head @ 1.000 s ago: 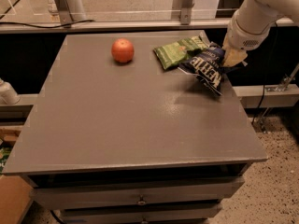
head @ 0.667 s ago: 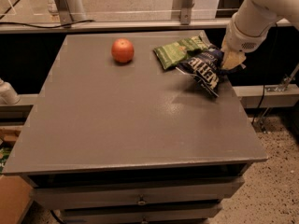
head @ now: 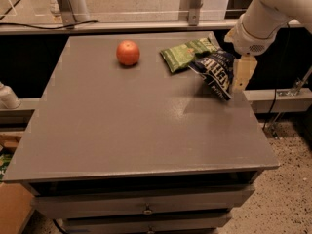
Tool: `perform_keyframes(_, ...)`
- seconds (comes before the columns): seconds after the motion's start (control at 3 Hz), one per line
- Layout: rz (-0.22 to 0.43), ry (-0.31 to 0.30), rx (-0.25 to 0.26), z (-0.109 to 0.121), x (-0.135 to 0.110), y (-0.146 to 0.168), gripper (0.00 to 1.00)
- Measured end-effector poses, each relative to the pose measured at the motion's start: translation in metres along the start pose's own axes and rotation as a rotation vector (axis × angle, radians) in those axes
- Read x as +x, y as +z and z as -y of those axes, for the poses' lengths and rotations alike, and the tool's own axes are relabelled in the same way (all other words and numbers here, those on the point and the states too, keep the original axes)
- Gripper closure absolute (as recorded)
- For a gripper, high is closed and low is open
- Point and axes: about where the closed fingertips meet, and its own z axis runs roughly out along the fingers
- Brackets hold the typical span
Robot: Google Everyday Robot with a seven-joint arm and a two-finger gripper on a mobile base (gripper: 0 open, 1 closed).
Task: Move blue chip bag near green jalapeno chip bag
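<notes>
The blue chip bag (head: 215,72), dark navy with white lettering, rests tilted near the table's far right edge, and its shadow falls on the tabletop below. Its upper left corner overlaps or touches the green jalapeno chip bag (head: 187,53), which lies flat on the table just left of it. My gripper (head: 241,73) comes down from the white arm at the upper right and is open at the blue bag's right edge. One beige finger (head: 243,71) shows beside the bag; the other shows above it.
A round orange-red fruit (head: 128,52) sits at the far middle-left of the grey table (head: 122,130). A rail with metal posts (head: 63,4) runs behind the table. The table's right edge is just beside the gripper. Drawers are below the front edge.
Almost nothing. The gripper's finger sits slightly lower beside the blue bag; the bag stays by the green bag, and the fruit has not moved.
</notes>
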Motion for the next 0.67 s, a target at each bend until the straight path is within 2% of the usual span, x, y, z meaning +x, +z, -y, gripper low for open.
perform_keyframes(0.67, 0.025, 0.022, 0.014, -0.0006, -0.0019, -0.0108, 0.0)
